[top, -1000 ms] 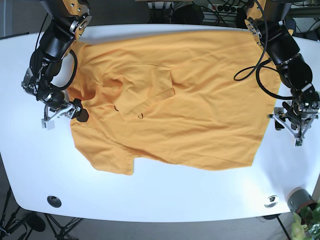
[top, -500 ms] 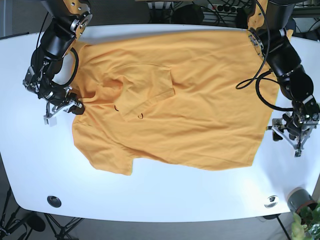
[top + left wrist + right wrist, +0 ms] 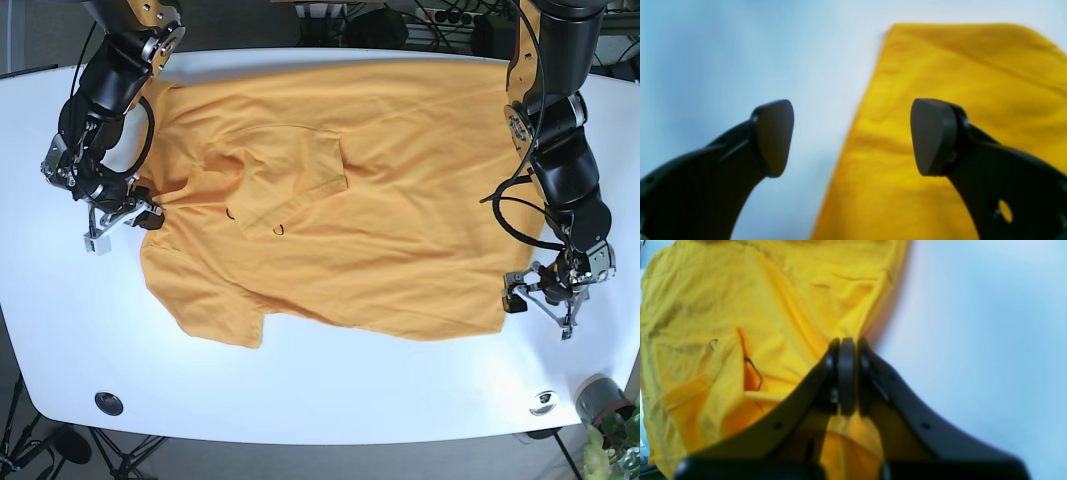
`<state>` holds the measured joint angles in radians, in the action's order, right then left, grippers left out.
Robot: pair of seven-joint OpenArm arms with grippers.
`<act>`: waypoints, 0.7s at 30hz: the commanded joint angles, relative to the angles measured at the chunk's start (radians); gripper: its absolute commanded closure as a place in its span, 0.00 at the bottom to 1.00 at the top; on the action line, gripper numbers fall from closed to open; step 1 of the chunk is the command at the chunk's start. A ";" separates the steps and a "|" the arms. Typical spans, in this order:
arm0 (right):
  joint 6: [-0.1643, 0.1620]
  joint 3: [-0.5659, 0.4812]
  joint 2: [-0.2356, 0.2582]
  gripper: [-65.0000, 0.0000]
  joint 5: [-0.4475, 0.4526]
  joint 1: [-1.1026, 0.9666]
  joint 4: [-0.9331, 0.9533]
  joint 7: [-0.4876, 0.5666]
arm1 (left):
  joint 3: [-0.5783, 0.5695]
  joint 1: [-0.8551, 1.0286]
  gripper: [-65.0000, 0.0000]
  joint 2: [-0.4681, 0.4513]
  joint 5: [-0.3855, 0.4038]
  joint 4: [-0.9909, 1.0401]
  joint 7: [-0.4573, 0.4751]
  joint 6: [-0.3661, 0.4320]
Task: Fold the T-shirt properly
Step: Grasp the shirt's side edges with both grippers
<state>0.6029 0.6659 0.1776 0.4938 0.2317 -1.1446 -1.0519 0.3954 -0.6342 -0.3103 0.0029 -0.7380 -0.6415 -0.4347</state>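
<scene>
On the left of the base view, the right gripper sits at the collar edge of the orange T-shirt, which lies spread and wrinkled across the white table. In the right wrist view its fingers are pressed fully together at the shirt's edge, with yellow fabric bunched up against their tips, though whether cloth is actually pinched between them cannot be told. A small flap is turned over near the shirt's middle. At the far right, the left gripper hovers by the shirt's lower hem corner, its jaws spread wide, one finger over bare table, the other over cloth.
</scene>
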 commanded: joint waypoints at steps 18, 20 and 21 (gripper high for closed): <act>0.010 0.001 0.012 1.00 0.022 0.008 -0.021 0.015 | -0.006 -0.125 0.21 -0.023 0.012 0.347 0.217 -0.069; 0.010 0.001 0.010 1.00 0.022 0.008 -0.021 0.015 | -0.006 -0.114 0.21 -0.003 0.012 0.347 0.202 -0.082; 0.010 0.001 0.010 1.00 0.022 0.008 -0.021 0.015 | -0.005 -0.112 0.21 0.000 0.012 0.343 0.188 -0.086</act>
<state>0.6033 0.6659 0.1738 0.5003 0.2184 -1.1446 -1.0515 0.3901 -0.7200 -0.3172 0.0006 -0.3786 -0.4374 -0.4988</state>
